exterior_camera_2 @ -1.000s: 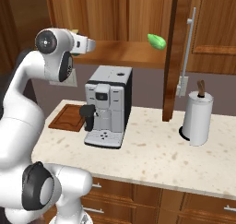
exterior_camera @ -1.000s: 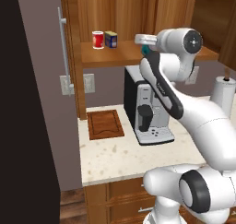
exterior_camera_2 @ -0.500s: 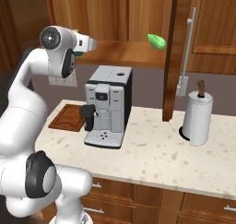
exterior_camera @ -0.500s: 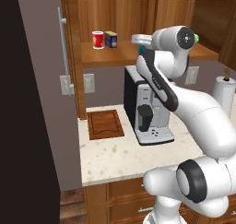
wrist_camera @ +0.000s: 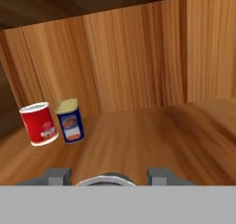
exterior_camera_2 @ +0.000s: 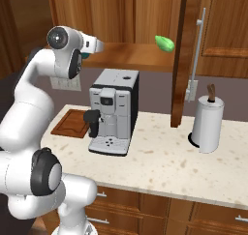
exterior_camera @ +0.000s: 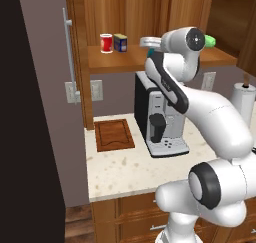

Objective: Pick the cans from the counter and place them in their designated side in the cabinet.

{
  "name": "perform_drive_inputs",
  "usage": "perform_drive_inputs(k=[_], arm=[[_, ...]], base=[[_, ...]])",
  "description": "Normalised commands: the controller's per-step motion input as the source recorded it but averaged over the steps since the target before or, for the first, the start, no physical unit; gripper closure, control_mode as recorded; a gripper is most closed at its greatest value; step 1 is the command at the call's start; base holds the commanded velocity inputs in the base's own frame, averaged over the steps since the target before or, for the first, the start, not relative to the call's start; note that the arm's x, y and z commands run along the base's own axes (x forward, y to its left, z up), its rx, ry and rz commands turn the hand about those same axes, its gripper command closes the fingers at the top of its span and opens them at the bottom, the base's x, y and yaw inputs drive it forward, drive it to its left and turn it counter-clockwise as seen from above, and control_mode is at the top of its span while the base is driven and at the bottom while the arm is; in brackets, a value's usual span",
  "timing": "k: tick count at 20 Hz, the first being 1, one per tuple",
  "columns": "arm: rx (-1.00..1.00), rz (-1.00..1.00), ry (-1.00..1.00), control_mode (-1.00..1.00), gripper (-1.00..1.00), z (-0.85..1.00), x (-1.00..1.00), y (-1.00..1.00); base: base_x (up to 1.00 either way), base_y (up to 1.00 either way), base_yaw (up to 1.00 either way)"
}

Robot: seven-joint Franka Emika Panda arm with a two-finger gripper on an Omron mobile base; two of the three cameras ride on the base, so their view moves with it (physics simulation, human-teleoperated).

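- The gripper (wrist_camera: 109,178) is raised to the level of the cabinet (exterior_camera: 165,17) shelf; in the hand view its two grey fingertips (wrist_camera: 57,176) stand on either side of a grey round lid at the bottom edge, so the jaws are clenched on the teal can (exterior_camera: 148,41)
- In the left base view the teal can shows as a sliver of teal just left of the white wrist, above the shelf board (exterior_camera: 125,62); in the right base view a bit of teal (exterior_camera_2: 85,55) peeks out beneath the hand
- The dark blue can (wrist_camera: 70,120) with the yellow top already stands upright on the shelf board, toward its left end; the red can (wrist_camera: 39,123) with the white rim stands just beside it on the left; the two are close, whether they touch I cannot tell
- A green object (exterior_camera_2: 164,43) lies on the right part of the shelf, well apart from the two standing cans
- On the counter (exterior_camera_2: 160,166) below: a coffee machine (exterior_camera_2: 114,110) in the middle; a brown cutting board (exterior_camera: 114,134) to its left; a white paper towel holder (exterior_camera_2: 208,123) to the right
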Motion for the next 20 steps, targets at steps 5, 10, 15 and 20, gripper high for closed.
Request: perform_drive_inputs(k=[5,10,15,20], arm=[[0.00,0.00,0.00,-1.00,1.00,-0.09,0.28,0.06],[0.00,0.00,0.00,-1.00,1.00,-0.02,0.29,0.06],[-0.01,0.00,0.02,-1.00,1.00,-0.03,0.26,0.01],[-0.01,0.00,0.05,-1.00,1.00,-0.04,0.24,0.02]], base=[[0.00,0.00,0.00],[0.00,0.00,0.00],[0.00,0.00,0.00],[0.00,0.00,0.00]])
